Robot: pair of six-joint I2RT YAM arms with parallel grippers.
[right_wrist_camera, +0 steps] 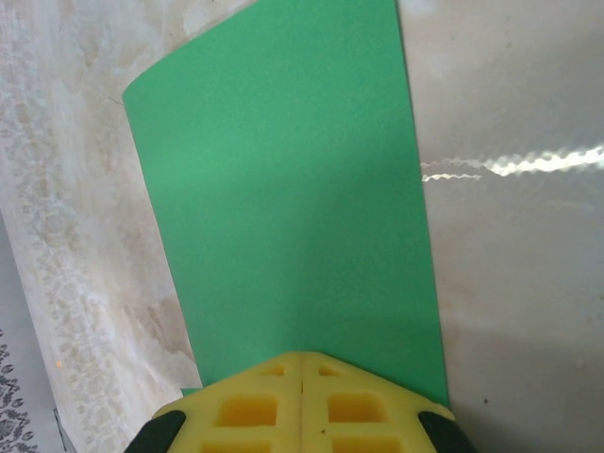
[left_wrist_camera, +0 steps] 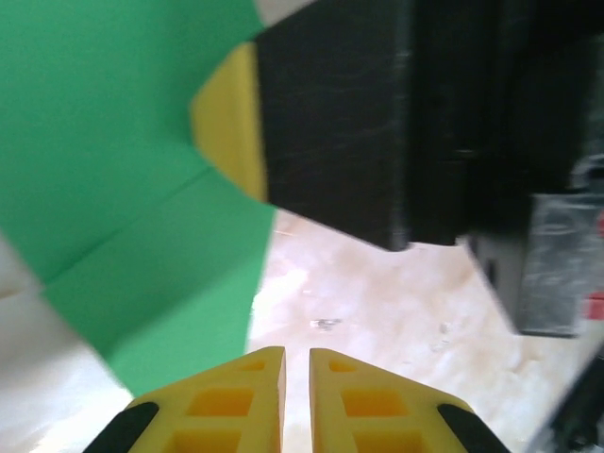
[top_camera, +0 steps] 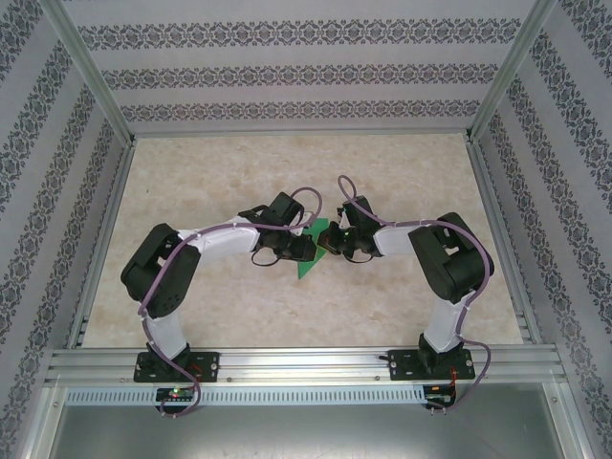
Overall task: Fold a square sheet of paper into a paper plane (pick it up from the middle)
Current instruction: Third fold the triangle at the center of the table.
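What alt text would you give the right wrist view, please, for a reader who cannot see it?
The right gripper, its yellow jaws pressed together, is shut on the near edge of a green paper sheet that stretches away from the camera above a pale marbled table.

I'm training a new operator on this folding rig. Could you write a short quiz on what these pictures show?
1. True or false: the right hand is shut on the green paper.
2. In the left wrist view, the paper shows: A) a straight crease, B) a torn hole, C) printed writing.
3. Fill in: the fingers of the left hand stand slightly ____, with nothing between them.
Key: 1 true; 2 A; 3 apart.
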